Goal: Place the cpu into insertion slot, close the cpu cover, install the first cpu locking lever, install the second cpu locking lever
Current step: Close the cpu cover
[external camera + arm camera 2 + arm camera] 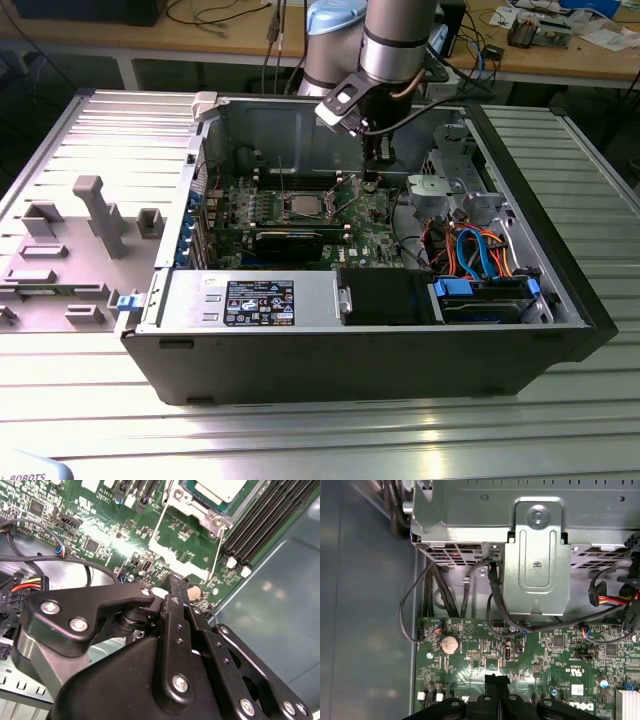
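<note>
- Jaws first: mine are shut, tip pressed against tip with nothing between them. Both wrist views show the two black tips together just above the motherboard.
- I hang inside the open computer case, which lies on the slatted metal surface. My arm reaches down into it from the far side.
- The cpu sits flat in its socket, silvery top up. From my jaws it lies toward the exterior view's left and a little nearer, with a stretch of bare board between us, so I am not touching it.
- The chip is square, so it has no long axis for me to line up with.
- In the second wrist view the cpu cover is beside the chip. I judge it to be standing open rather than lying down around the chip.
- A thin wire lever runs along the socket's side and out across the board toward my tips, its length pointing roughly from socket to jaws. I cannot tell whether it is hooked down.
- The round coin cell is the part nearest my tips.
</note>
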